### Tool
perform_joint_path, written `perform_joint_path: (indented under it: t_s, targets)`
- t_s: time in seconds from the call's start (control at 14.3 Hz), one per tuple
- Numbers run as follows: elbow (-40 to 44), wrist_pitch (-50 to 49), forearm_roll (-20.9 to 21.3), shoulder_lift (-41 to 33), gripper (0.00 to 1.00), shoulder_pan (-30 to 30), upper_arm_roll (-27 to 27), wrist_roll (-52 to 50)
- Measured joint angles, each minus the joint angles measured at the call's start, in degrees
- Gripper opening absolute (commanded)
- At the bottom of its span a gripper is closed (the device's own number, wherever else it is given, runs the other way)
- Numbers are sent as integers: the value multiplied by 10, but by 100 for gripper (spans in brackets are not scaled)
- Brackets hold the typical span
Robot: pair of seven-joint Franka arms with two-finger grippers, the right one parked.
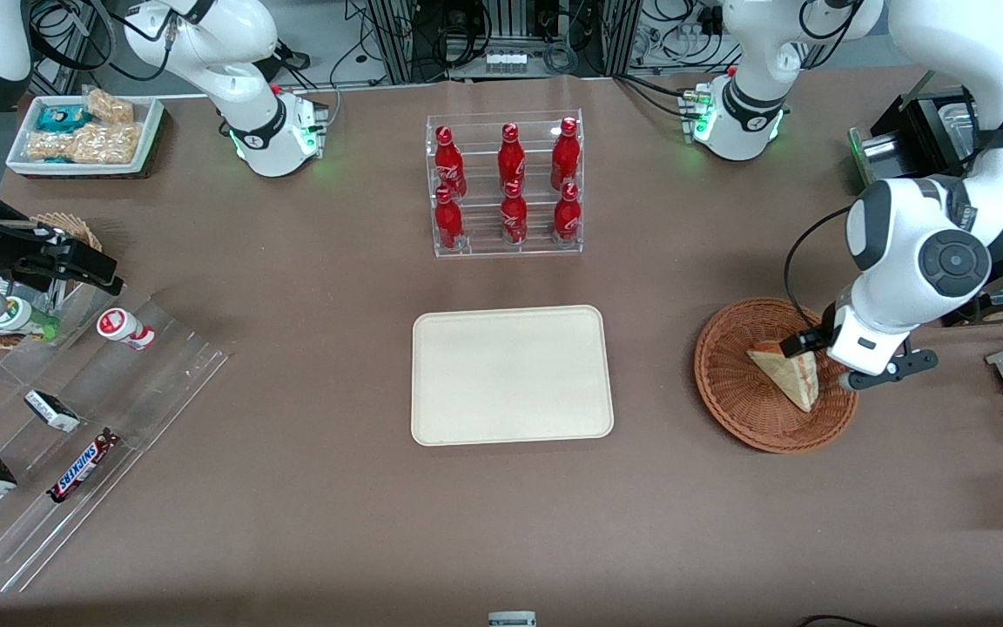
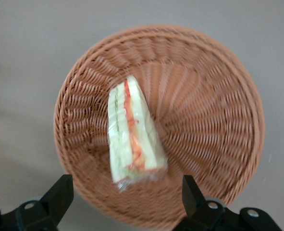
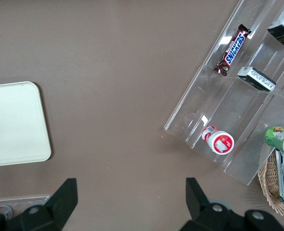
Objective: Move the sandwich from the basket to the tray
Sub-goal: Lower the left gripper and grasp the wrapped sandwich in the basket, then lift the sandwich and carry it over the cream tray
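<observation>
- Directly below the pincer point(image 2: 127, 199), the sandwich point(image 1: 787, 374) lay in the basket point(image 1: 741, 396), toward the working arm's end of the table.
- From the wrist camera, the sandwich point(image 2: 132, 137) sat between the two dark fingers point(image 2: 60, 192), which stood wide apart with nothing held and no contact with the bread.
- Its cut edge faced up, showing red-orange and green stripes between pale bread.
- From the front, the pincer point(image 1: 802, 341) hung above the part of the basket farther from the front camera, with the arm's white wrist covering some of the rim.
- The basket's point(image 2: 204, 125) woven wall rose around the sandwich on every side.
- The tray point(image 1: 512, 375) lay flat at the middle of the table, well apart from the basket, with bare brown tabletop between them.
- A clear rack of red bottles point(image 1: 507, 185) stood farther from the front camera than the tray.
- Toward the parked arm's end lay a clear stepped stand point(image 1: 75, 418) holding a Snickers bar point(image 1: 82, 465) and small packets.
- A white tray of snacks point(image 1: 84, 132) sat near that arm's base.
</observation>
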Motion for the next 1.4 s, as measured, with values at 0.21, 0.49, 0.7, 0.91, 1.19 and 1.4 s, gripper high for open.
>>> perform_joint_path:
  t_s: [0.21,0.49,0.7,0.91,1.19,1.4]
  targets:
    - [-15,39,1,20,100,0,0,-121]
    - [-27,72,0,54,41,6,1,-154]
    - [-28,77,-2,66,5,15,1,-204]
    - [-23,77,-3,65,5,14,1,-225]
    - [31,12,-4,60,5,2,-11,-228]
    - [93,-48,-5,57,5,-32,-38,-230]
